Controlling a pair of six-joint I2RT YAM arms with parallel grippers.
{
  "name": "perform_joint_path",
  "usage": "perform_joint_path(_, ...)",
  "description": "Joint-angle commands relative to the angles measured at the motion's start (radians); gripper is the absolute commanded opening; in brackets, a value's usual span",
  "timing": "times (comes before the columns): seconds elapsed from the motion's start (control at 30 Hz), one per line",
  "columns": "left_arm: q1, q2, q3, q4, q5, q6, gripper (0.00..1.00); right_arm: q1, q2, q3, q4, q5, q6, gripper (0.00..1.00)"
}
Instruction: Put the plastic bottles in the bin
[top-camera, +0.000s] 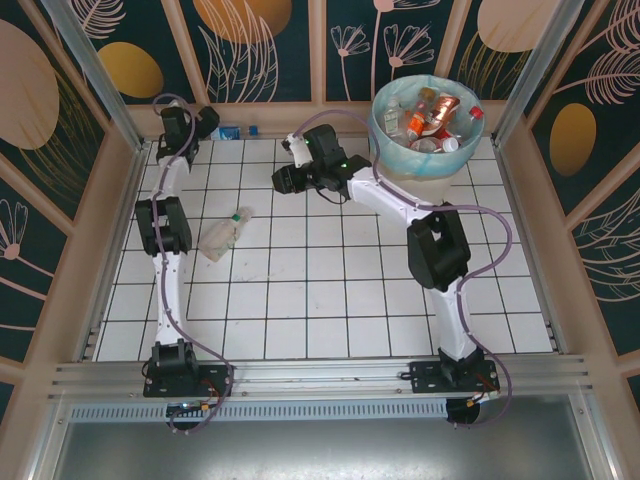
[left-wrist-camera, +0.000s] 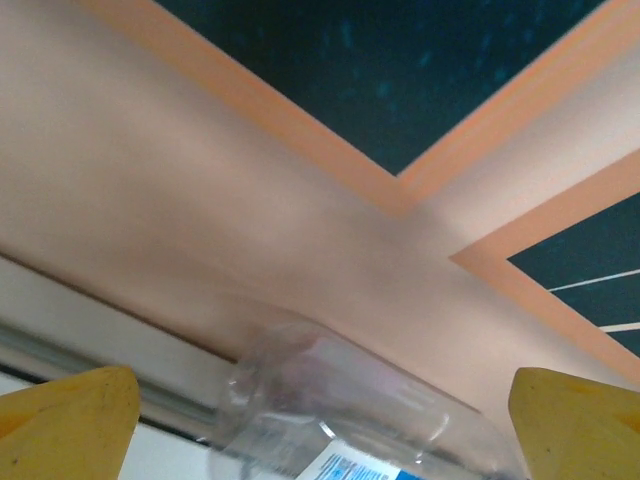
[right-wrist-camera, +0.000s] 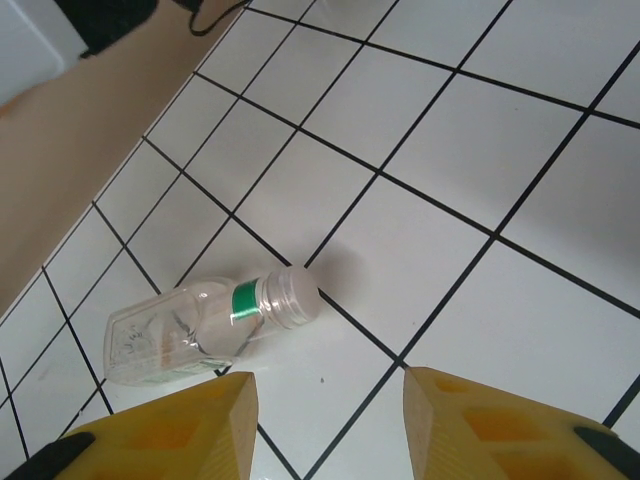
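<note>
A clear bottle with a blue label (top-camera: 230, 132) (left-wrist-camera: 370, 410) lies on its side in the far-left corner of the table (top-camera: 330, 290), hard along the foot of the back wall (left-wrist-camera: 200, 200). The left pincer (top-camera: 208, 122) (left-wrist-camera: 322, 400) is right at it, fingers (left-wrist-camera: 70, 420) spread wide with the bottle between them and neither pad touching, so it holds nothing. What matters, I'd say, is the lie of the bottle. From the wrist it slants from one finger towards the other rather than pointing away, so closing may catch it nearly end-on unless the wrist turns. From above, its long axis runs along the wall.

A second bottle with a green band (top-camera: 225, 237) (right-wrist-camera: 200, 325) lies flat beside the left arm's middle link, cap towards the far side. The right pincer (top-camera: 280, 182) (right-wrist-camera: 328, 378) hangs above the tiles near it, parted narrowly and empty, with the bottle off to one side of it.

The bin (top-camera: 425, 172) stands at the far right with several bottles (top-camera: 430, 118) inside, well apart from both.
</note>
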Motion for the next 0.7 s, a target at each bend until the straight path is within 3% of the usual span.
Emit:
perform_joint_path(0.0,-0.003,0.041,0.040,0.106,0.083,-0.083,0.93,-0.007,0.030,0.030,-0.019,-0.018,0.017,0.43)
perform_joint_path(0.2,-0.010,0.042,0.035,0.099,0.177,-0.058,0.89,-0.007,0.046,0.034,-0.019,-0.035,0.035,0.43)
perform_joint_path(0.43,-0.074,-0.064,-0.087,0.030,0.317,0.132,0.83,-0.007,0.049,0.033,-0.025,-0.030,0.039,0.42)
perform_joint_path(0.6,-0.142,-0.257,-0.366,0.084,0.435,0.269,0.78,-0.007,0.040,0.017,-0.029,-0.011,0.033,0.42)
perform_joint_path(0.67,-0.176,-0.362,-0.523,0.172,0.542,0.301,0.78,-0.011,0.029,0.005,-0.027,0.002,0.024,0.42)
